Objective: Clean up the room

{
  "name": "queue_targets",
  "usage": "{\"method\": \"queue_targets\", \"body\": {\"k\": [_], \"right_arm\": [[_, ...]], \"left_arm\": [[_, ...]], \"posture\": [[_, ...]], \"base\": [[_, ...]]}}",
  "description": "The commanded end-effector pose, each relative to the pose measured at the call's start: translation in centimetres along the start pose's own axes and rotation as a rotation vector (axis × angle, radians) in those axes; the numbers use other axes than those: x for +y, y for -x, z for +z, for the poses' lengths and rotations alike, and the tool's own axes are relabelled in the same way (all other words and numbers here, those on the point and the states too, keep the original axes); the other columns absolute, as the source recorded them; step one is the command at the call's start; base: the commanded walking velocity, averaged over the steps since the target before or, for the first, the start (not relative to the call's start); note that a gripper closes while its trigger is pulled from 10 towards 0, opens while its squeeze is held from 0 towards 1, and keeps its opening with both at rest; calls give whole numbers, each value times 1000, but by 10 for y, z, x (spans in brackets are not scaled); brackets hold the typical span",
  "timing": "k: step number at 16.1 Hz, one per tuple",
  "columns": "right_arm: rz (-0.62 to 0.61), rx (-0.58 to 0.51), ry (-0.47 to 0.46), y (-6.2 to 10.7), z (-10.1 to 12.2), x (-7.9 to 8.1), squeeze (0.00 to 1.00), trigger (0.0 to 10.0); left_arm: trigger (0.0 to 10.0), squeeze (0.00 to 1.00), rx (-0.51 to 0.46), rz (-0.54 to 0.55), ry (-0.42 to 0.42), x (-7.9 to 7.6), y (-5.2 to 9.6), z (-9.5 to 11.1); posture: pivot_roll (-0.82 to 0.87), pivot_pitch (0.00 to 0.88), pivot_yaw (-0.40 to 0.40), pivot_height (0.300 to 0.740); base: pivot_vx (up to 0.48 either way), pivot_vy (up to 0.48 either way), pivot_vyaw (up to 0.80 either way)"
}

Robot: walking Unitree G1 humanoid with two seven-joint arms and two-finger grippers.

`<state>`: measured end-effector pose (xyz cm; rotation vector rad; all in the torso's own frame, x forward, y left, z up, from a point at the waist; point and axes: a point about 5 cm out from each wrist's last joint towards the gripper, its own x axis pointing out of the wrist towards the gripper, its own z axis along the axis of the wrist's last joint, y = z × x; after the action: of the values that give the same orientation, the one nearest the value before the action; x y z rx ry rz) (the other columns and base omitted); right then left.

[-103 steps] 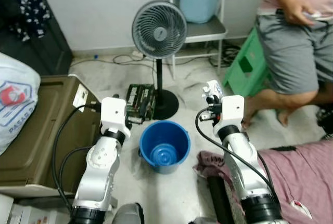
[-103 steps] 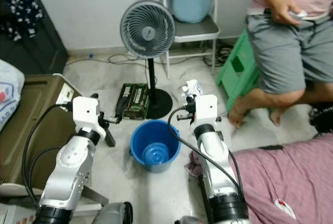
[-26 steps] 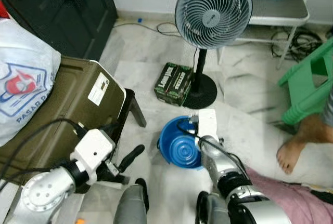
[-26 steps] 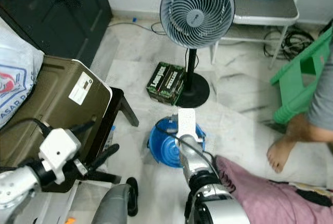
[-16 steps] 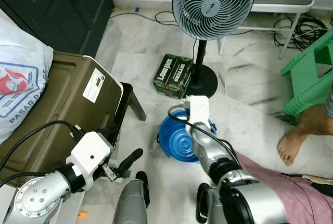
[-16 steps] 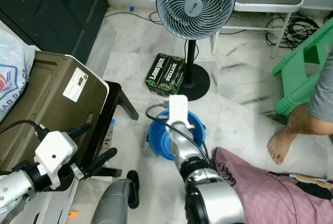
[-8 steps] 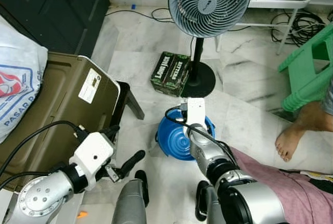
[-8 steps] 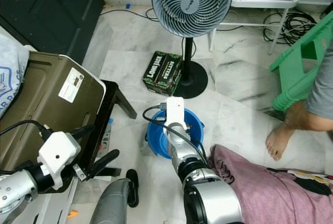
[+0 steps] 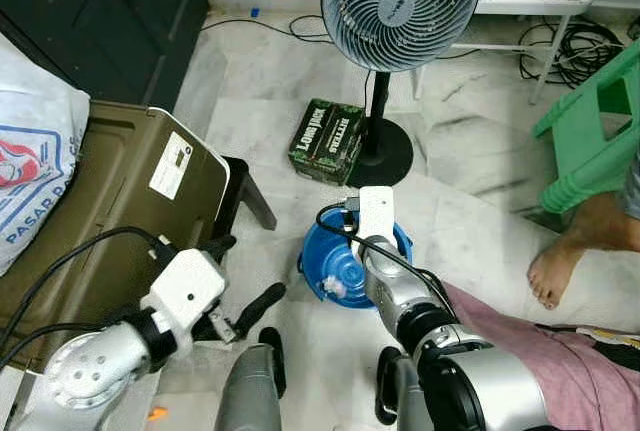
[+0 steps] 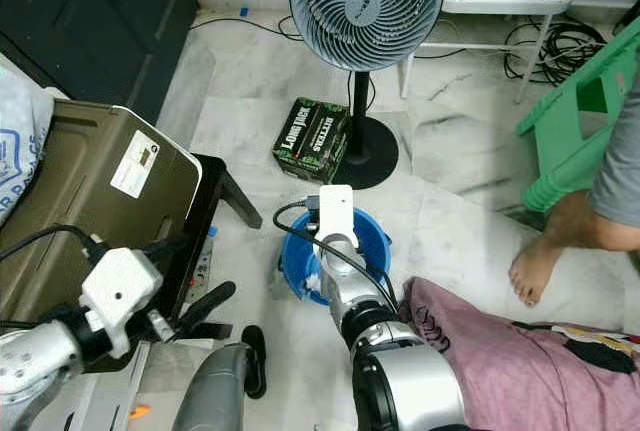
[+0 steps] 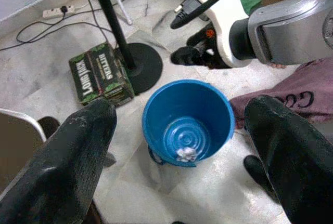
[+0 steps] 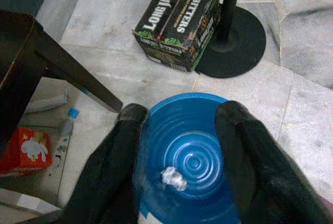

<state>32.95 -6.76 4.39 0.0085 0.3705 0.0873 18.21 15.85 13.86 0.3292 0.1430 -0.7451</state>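
The right pincer (image 12: 179,146) hangs directly over the blue bucket (image 9: 335,269) at the centre of the head view, its two black fingers spread wide and holding nothing. A small crumpled white wad (image 12: 173,178) lies on the bucket's bottom, so this piece of rubbish looks already dropped in. The left pincer (image 11: 177,146), at the lower left of the head view, is also wide open and empty, pointed toward the bucket from well apart.

The bucket stands on the marble floor just below the fan base (image 9: 383,163) and near the green-and-black carton (image 9: 328,139), with a dark stool leg (image 12: 67,73) to its left and a pink cloth (image 9: 540,371) at the lower right.

Risks from here are mostly in pulling back: the right wrist's cable (image 9: 335,219) loops close to the bucket rim and could catch it and tip it. Swinging forward could also knock the fan's pole. A person's bare foot (image 9: 555,276) rests at the right, near the arm's reach.
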Motion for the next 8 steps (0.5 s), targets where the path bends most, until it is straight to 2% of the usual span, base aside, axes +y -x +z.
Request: {"method": "queue_targets", "body": {"k": [1,2,3,4,5,6,8], "right_arm": [[3,6,-24,4,-9,-2,1000,10000],[4,2,-24,5,-9,-4,1000,10000],[21,-23,-14,11,-13,-12,1000,10000],[74,-42,18,28,-21,-24,1000,10000],[91,-39,28,34,-23,-27,1000,10000],[109,-29,51,45,-29,-39,1000,10000],[111,5,73,66,-39,-58,1000,10000]], "left_arm": [[10000,0,-1,-1,23,-4,-4,-3],[10000,0,-7,2,26,-4,-6,-3],[10000,0,-31,10,34,-5,-15,-3],[10000,0,-68,14,40,-6,-30,-2],[10000,0,-77,14,42,-6,-34,-2],[10000,0,-96,9,49,-7,-44,-1],[10000,0,-117,-7,55,-12,-52,0]], "posture": [[200,291,68,740],[200,291,68,740],[149,268,54,740],[106,248,46,740],[91,242,48,740],[64,229,48,740],[25,201,50,740]], "base": [[0,0,0],[0,0,0],[0,0,0],[0,0,0],[0,0,0],[0,0,0],[0,0,0]]}}
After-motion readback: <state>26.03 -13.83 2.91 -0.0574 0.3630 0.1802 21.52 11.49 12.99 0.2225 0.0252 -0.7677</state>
